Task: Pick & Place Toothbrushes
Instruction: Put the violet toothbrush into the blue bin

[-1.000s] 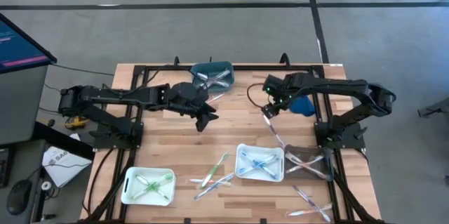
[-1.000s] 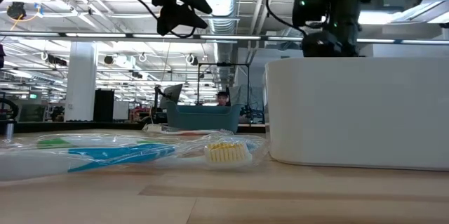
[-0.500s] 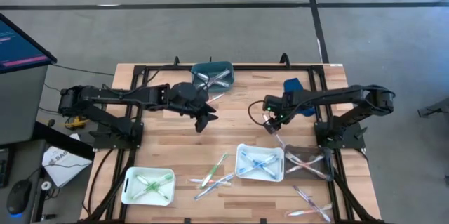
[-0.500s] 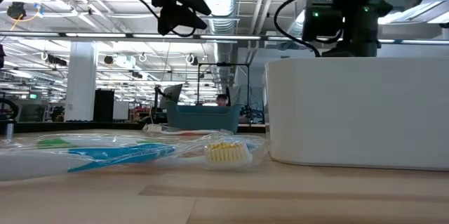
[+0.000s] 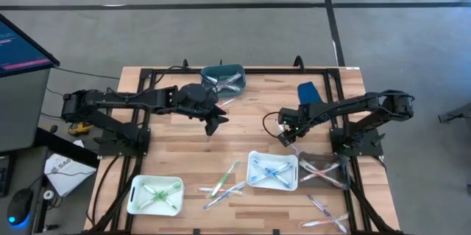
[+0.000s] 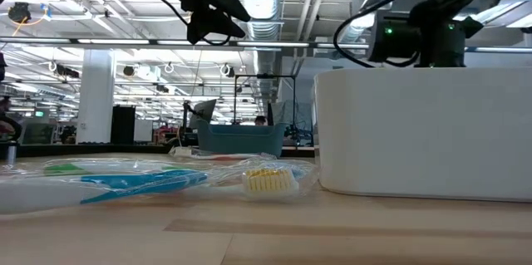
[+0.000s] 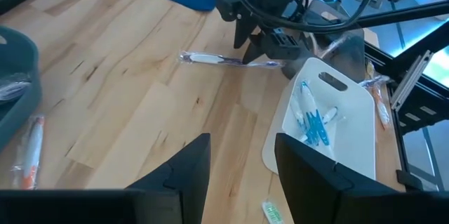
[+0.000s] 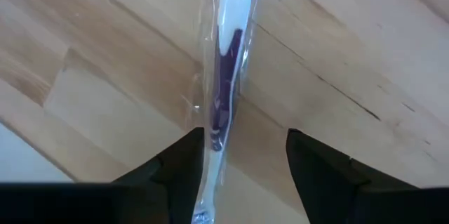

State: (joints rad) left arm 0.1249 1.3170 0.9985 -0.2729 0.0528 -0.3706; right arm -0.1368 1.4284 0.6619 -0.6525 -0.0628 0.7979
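A purple-and-white toothbrush (image 8: 226,69) in a clear wrapper lies flat on the wooden table (image 5: 176,146), right of centre; the left wrist view shows the same toothbrush (image 7: 210,59). My right gripper (image 8: 242,155) points down over it, open, one finger on either side of the handle; I see no touch. In the left wrist view my right gripper (image 7: 261,54) stands low over the toothbrush's end nearest the white tray. My left gripper (image 5: 215,126) hangs open above the table's middle, with nothing between its fingers.
A teal tray (image 5: 223,79) of toothbrushes stands at the back. Near the front stand a white tray (image 5: 156,194) with green ones, a white tray (image 5: 254,163) with blue ones and a clear tray (image 5: 340,177). Loose toothbrushes (image 5: 224,180) lie between and beside them. A blue object (image 5: 307,91) lies at the back right.
My right gripper has come down and moved toward the table's near edge, until it stands low over the purple toothbrush, which has stayed where it lay.
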